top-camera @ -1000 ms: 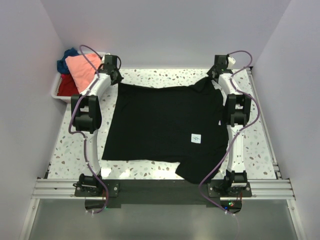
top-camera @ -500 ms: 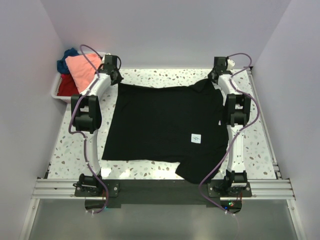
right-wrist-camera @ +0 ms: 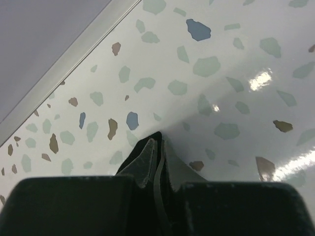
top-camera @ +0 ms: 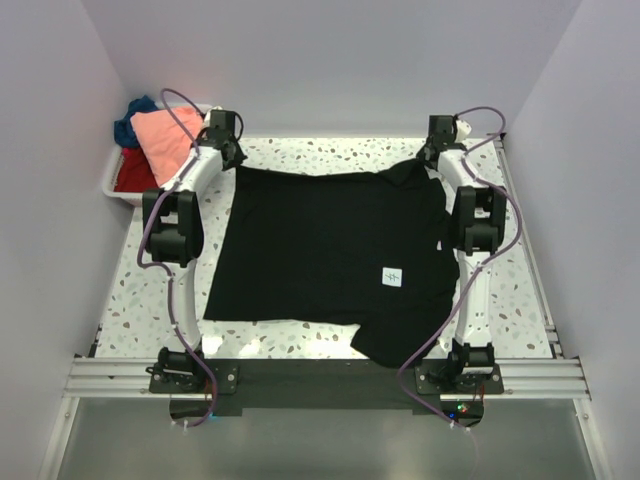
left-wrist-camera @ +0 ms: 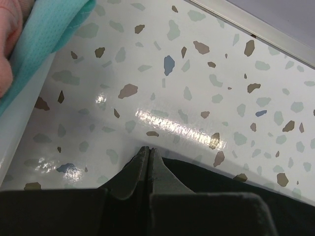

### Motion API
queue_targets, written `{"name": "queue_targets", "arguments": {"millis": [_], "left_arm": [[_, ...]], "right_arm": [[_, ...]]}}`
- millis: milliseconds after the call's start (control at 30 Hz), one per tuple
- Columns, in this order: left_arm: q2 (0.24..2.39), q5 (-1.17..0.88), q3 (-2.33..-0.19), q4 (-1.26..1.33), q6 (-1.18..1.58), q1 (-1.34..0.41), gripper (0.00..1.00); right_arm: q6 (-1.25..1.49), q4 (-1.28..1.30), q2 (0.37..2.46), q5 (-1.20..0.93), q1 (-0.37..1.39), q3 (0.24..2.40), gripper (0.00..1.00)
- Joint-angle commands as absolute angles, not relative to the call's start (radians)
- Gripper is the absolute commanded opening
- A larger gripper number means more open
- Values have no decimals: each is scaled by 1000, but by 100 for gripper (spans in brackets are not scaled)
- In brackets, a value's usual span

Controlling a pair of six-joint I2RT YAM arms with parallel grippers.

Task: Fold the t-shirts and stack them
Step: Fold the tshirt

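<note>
1. Black t-shirt (top-camera: 320,250) lies spread flat on the counter (top-camera: 330,152).
2. Left hand (left-wrist-camera: 149,153) pinches the shirt's far left corner.
3. Right hand (right-wrist-camera: 156,146) is pressed together on the far right corner.

Plain, pale lilac walls (top-camera: 330,60) stood close on three sides: at the back, to the left and to the right. Between them sat a table (top-camera: 330,150) with a glossy white top, speckled all over with grey-green, brown and blue chips like terrazzo. A thin metal strip (left-wrist-camera: 246,22) edged it at the foot of the back wall, and a rail (top-camera: 541,300) ran down its right side. Along the near edge lay a silver aluminium beam (top-camera: 110,378), with a dull grey surface (top-camera: 320,445) on its near side. Light glared in bright streaks (left-wrist-camera: 177,129) on the tabletop. Elsewhere the lighting was soft and even.
</note>
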State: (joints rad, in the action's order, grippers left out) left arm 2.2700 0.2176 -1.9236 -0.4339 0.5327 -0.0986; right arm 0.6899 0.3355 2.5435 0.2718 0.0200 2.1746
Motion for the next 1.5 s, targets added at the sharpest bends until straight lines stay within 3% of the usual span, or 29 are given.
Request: {"name": "queue_targets", "arguments": {"millis": [0, 500, 1067, 1467], "left_arm": [[2197, 245, -1953, -402, 520, -98, 0], [2089, 288, -1895, -384, 523, -100, 0], [1878, 339, -1556, -393, 552, -98, 0], [1767, 367, -1417, -426, 574, -98, 0]], "right_arm": [[599, 261, 2344, 330, 44, 2083, 0], [512, 250, 1995, 400, 103, 1832, 0], [578, 379, 1563, 422, 104, 1405, 0], [637, 485, 1396, 437, 104, 1195, 0]]}}
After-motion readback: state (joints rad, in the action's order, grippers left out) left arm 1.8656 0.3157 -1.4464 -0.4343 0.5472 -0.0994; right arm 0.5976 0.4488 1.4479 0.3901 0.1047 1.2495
